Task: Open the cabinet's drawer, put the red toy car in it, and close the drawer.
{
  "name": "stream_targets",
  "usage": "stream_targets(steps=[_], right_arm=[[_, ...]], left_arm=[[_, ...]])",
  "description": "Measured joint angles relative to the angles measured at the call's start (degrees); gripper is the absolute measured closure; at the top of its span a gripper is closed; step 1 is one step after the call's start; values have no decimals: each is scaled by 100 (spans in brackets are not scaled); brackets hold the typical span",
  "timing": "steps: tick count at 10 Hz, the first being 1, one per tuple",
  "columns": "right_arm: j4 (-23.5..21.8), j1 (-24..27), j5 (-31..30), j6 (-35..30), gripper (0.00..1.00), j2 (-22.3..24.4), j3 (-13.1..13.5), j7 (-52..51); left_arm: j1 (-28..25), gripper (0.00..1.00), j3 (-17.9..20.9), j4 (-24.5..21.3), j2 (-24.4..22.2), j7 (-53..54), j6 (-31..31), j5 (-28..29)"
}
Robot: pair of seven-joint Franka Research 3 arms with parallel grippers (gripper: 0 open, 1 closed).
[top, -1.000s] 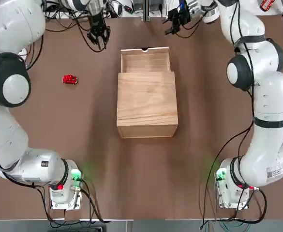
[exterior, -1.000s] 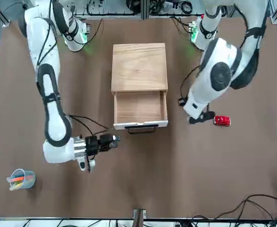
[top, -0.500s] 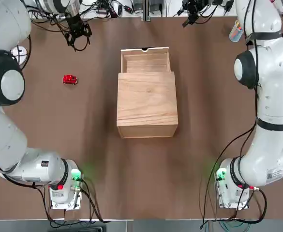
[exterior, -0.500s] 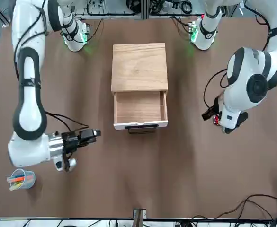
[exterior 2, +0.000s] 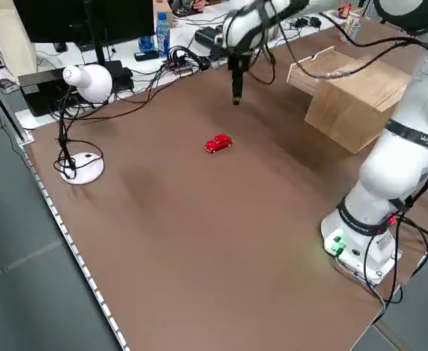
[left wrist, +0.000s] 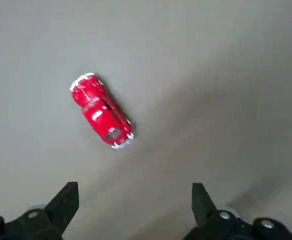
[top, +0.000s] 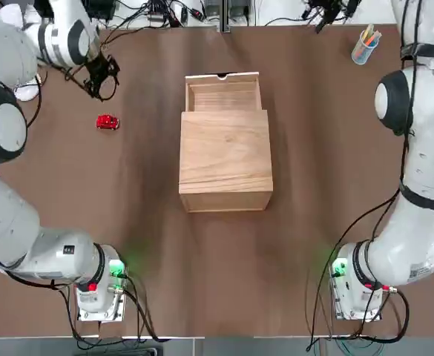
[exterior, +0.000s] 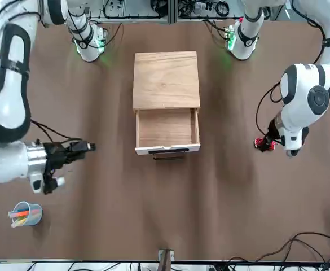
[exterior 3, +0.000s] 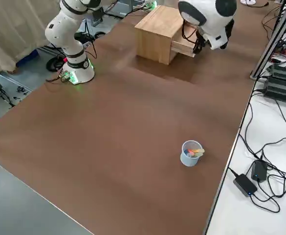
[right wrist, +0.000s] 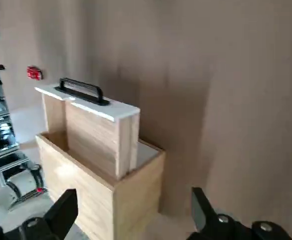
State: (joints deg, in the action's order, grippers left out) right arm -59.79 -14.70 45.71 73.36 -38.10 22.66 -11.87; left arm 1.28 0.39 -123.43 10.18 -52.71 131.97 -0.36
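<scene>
2 arms raised, both pincers point(left wrist: 136, 212) seemingly open

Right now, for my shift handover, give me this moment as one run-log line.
drawer: open, nothing inside | red toy car: on table | left gripper: above car, jaws open | right gripper: off to the side, jaws open

Brown table point(top: 150, 259) bearing cabinet point(top: 226, 156); red car point(top: 107, 122); cup point(top: 363, 50)

The toy car point(left wrist: 102, 112) is glossy red with dark windows. The cabinet point(top: 226, 152) is pale tan wood with fine darker grain. The drawer point(exterior: 166, 130) is light wood with a white front, and its handle point(right wrist: 83, 91) is black. The surface point(exterior 2: 221, 241) is plain brown. The cup point(exterior 3: 189, 155) is pale blue.
</scene>
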Motion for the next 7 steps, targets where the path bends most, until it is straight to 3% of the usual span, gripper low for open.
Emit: stream_targets(steps=[2, 4, 7], right_arm=[[4, 108, -926, -192, 0, 99, 275, -21], [14, 112, -1709, -87, 0, 295, 301, -19], [21, 35, -2555, 54, 0, 621, 298, -5]], left_arm=[[-11, 0, 337, -435, 91, -36, 667, -178], [-14, 0, 529, -514, 378, -60, 1074, -667], [-33, 0, 604, -530, 728, -328, 1249, -968]])
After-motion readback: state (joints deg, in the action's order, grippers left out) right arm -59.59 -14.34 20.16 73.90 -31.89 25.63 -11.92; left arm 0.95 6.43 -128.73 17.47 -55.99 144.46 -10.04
